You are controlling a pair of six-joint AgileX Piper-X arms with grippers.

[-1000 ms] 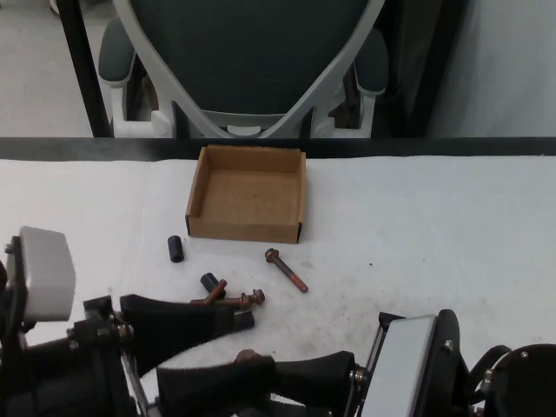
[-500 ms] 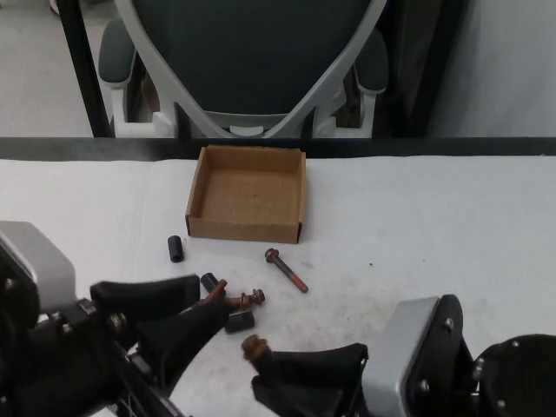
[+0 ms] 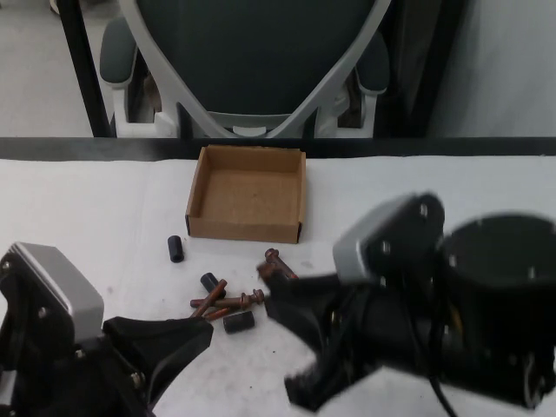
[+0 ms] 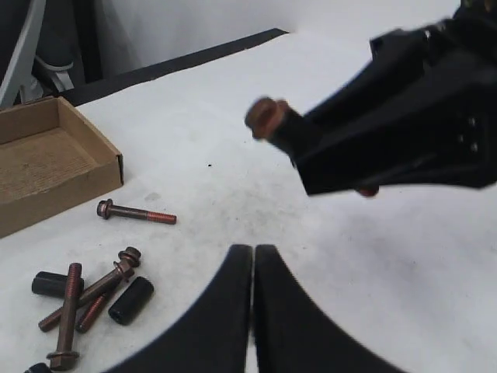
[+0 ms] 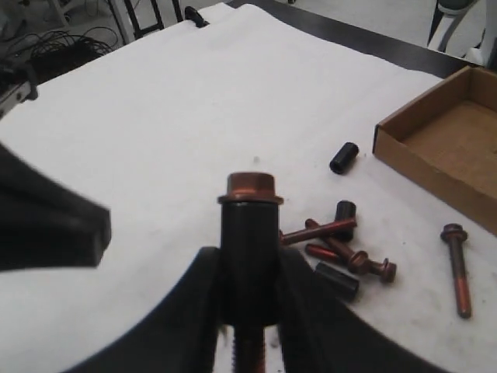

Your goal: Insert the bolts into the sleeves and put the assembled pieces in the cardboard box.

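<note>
My right gripper (image 5: 250, 268) is shut on a black sleeve (image 5: 250, 249) with a copper bolt through it; the bolt head (image 5: 250, 186) sticks out beyond the sleeve. In the high view the right gripper (image 3: 276, 300) hangs above the bench, just right of the loose parts. The left gripper (image 4: 253, 252) is shut with nothing in it, low at the near left (image 3: 195, 334). Loose bolts (image 3: 221, 300) and four black sleeves (image 3: 175, 249), (image 3: 209, 281), (image 3: 238, 321) lie in front of the cardboard box (image 3: 243, 230). Another bolt (image 4: 136, 212) lies apart.
The cardboard box (image 5: 404, 124) stands open with nothing inside, beyond the parts. The bench is covered in white cloth. Behind its far edge stands an office chair (image 3: 248, 61). Bare cloth stretches right of the box.
The right arm has swung forward with the sleeved bolt, now partly covering the lone bolt. The left gripper has drawn back toward the near left and shut.
</note>
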